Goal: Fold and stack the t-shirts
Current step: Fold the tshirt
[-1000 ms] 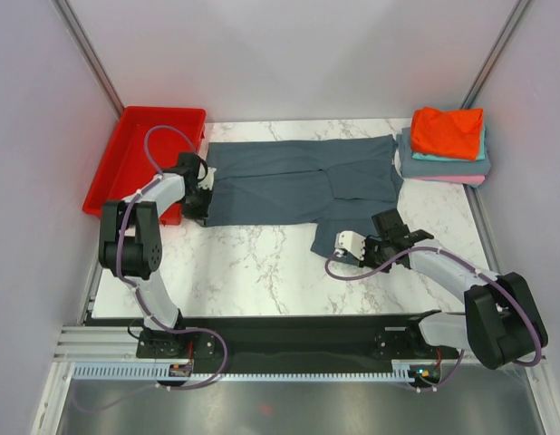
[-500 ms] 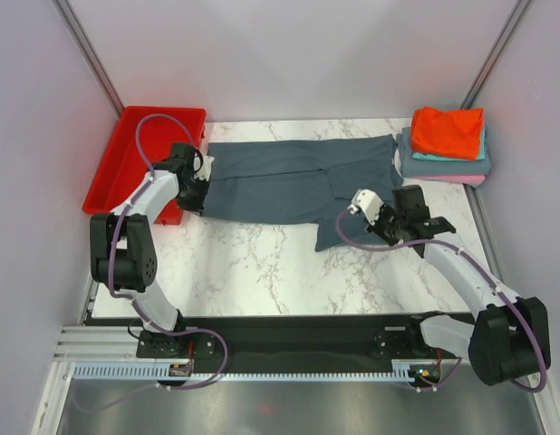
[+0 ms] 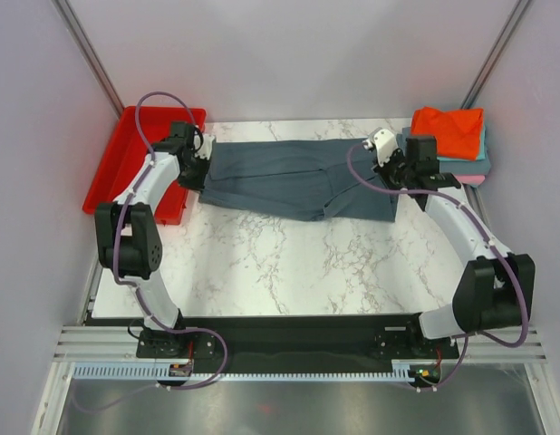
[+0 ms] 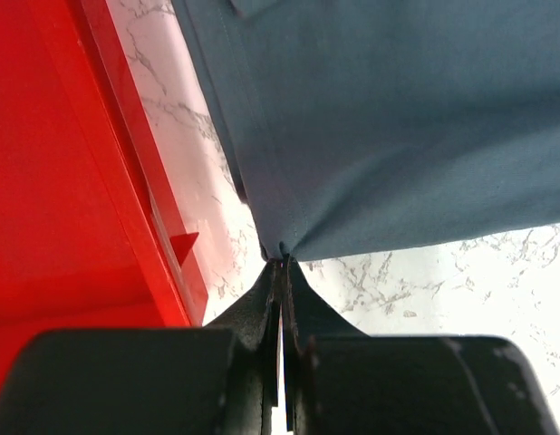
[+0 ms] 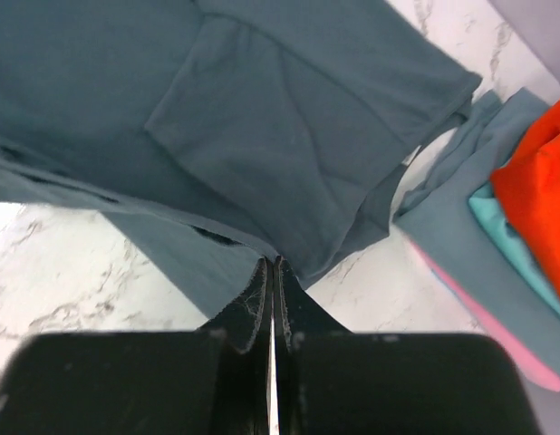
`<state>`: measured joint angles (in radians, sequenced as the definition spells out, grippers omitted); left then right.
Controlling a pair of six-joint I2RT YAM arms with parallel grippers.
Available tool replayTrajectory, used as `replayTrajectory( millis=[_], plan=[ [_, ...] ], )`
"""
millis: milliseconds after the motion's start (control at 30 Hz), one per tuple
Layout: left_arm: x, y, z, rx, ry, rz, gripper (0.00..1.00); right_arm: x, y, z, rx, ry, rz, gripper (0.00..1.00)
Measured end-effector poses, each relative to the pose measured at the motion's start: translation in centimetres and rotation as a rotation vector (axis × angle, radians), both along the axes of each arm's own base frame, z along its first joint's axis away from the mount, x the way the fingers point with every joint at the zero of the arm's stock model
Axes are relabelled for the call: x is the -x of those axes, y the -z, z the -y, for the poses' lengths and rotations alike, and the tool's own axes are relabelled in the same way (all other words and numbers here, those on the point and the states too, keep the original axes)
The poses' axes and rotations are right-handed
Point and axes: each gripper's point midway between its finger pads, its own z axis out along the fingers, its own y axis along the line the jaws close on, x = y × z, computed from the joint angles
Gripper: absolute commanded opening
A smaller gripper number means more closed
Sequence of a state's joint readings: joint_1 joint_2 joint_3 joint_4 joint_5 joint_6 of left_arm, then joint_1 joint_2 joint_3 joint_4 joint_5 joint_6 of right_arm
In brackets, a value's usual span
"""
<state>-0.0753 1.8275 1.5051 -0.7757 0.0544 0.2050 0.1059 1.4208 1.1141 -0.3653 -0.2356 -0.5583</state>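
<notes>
Marble table (image 3: pixel 262 263), left pincer (image 4: pixel 282 265), right pincer (image 5: pixel 272 265) both clamped on slate t-shirt (image 3: pixel 289 177), folded stack (image 3: pixel 452 131) partly hidden

no readable text, no labels or brands (in any view), no numbers

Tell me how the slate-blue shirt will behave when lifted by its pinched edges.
Probably floppy: the slate-blue shirt lies creased and folded over between the left fingers and right fingers, so its middle would likely sag. It looks thin, so likely light, and should slide easily on the smooth marble table.
</notes>
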Motion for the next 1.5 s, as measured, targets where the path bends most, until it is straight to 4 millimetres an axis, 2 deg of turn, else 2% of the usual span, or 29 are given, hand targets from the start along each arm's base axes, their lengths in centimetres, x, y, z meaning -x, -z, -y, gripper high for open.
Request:
replayTrajectory(
  millis=[133, 300, 433, 600, 767, 900, 967, 1133, 1333, 1367, 1400, 1467, 1500],
  plan=[
    [-1.2, 0.5, 0.1, -0.001, -0.001, -0.011, 0.02, -3.0, -1.1, 0.2, -0.019, 0.025, 0.03, 0.0],
    [-3.8, 0.9, 0.3, 0.0, -0.001, -0.01, 0.02, -7.0, -2.8, 1.0, -0.036, 0.06, 0.08, 0.0],
    [-5.7, 0.5, 0.4, 0.0, -0.001, 0.01, 0.02, -10.3, -4.4, 1.5, -0.051, 0.083, 0.133, 0.0],
    [-7.8, -0.3, 0.5, -0.001, -0.003, 0.046, 0.02, -14.1, -5.0, 1.5, -0.07, 0.103, 0.17, 0.0],
    [-10.4, -0.1, 0.4, -0.012, -0.011, 0.077, 0.02, -18.0, -3.5, 1.3, -0.088, 0.121, 0.169, 0.0],
    [-12.5, 1.1, 0.2, -0.031, -0.022, 0.091, 0.02, -20.8, -0.9, 1.4, -0.086, 0.14, 0.146, 0.0],
    [-12.9, 2.0, 0.0, -0.044, -0.029, 0.085, 0.02, -21.6, 0.4, 1.5, -0.08, 0.146, 0.134, 0.0],
    [-13.0, 3.2, -0.8, -0.083, -0.052, 0.067, 0.02, -22.5, 2.9, 2.1, -0.056, 0.177, 0.108, 0.0],
    [-13.2, 3.2, -0.9, -0.099, -0.068, 0.077, 0.02, -23.5, 2.5, 2.2, -0.046, 0.199, 0.146, 0.0],
    [-13.2, 3.2, -0.8, -0.101, -0.067, 0.077, 0.06, -23.7, 2.3, 2.2, -0.047, 0.201, 0.155, 0.0],
    [-13.2, 3.2, -0.6, -0.102, -0.064, 0.078, 0.16, -24.0, 2.0, 2.2, -0.047, 0.204, 0.167, 0.0],
    [-13.3, 3.1, -0.3, -0.104, -0.057, 0.082, 0.45, -24.5, 1.6, 2.2, -0.045, 0.209, 0.187, 0.0],
    [-13.3, 3.1, -0.1, -0.103, -0.053, 0.085, 0.56, -24.5, 1.6, 2.1, -0.046, 0.208, 0.191, 0.0]
  ],
)
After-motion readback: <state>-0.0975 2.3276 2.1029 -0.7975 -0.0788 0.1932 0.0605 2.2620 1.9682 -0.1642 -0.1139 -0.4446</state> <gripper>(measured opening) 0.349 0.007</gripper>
